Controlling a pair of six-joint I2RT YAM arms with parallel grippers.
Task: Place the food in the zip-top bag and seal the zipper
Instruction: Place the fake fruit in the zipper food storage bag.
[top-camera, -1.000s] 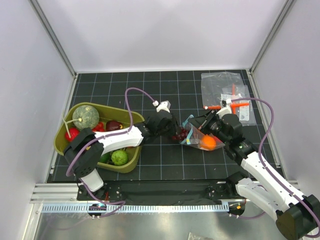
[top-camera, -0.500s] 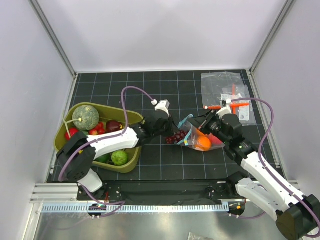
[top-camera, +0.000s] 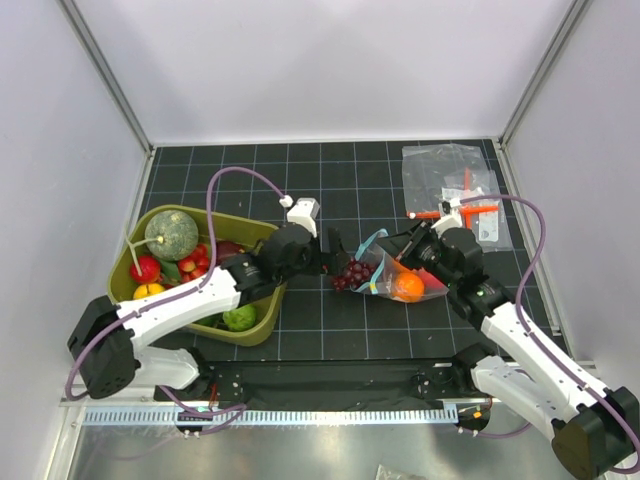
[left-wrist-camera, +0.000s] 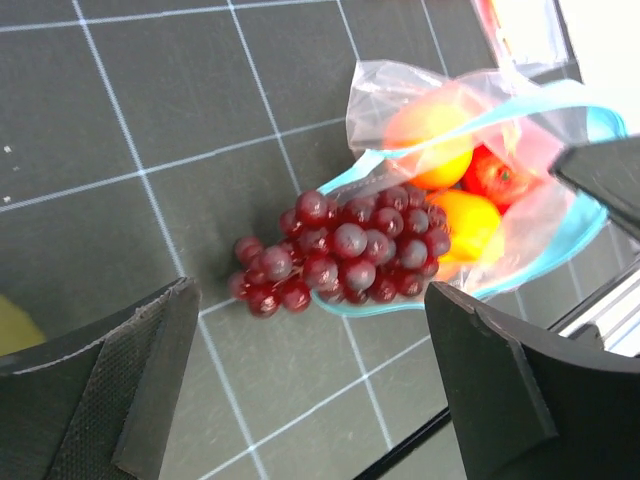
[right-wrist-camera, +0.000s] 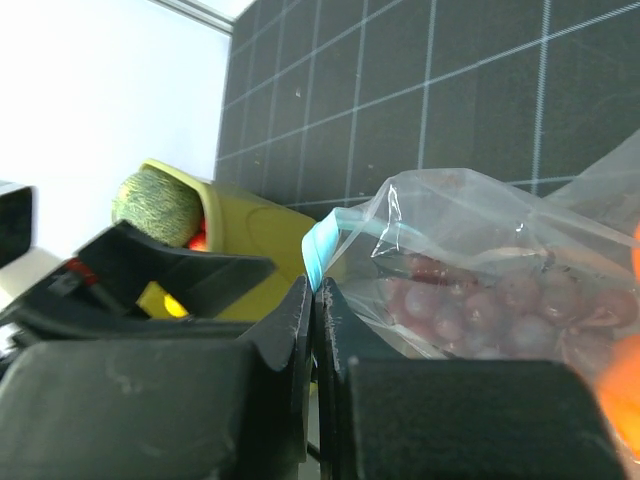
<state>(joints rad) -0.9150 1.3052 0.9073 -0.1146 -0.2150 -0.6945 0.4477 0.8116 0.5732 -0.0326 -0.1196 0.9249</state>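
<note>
From above, the zip-top bag (top-camera: 432, 283) lay mid-table, nearer the right edge, with the grapes (top-camera: 352, 272) at its mouth; the left gripper (top-camera: 337, 254) stood spread wide just beside them, the right gripper (top-camera: 408, 244) at the bag's far rim. The left wrist camera showed the grapes half out across the zipper (left-wrist-camera: 585, 100), with two orange fruits (left-wrist-camera: 430, 140) and a red fruit (left-wrist-camera: 497, 175) inside. The right wrist camera showed its fingers (right-wrist-camera: 290, 330) pinched tight on the bag's rim by the teal strip
</note>
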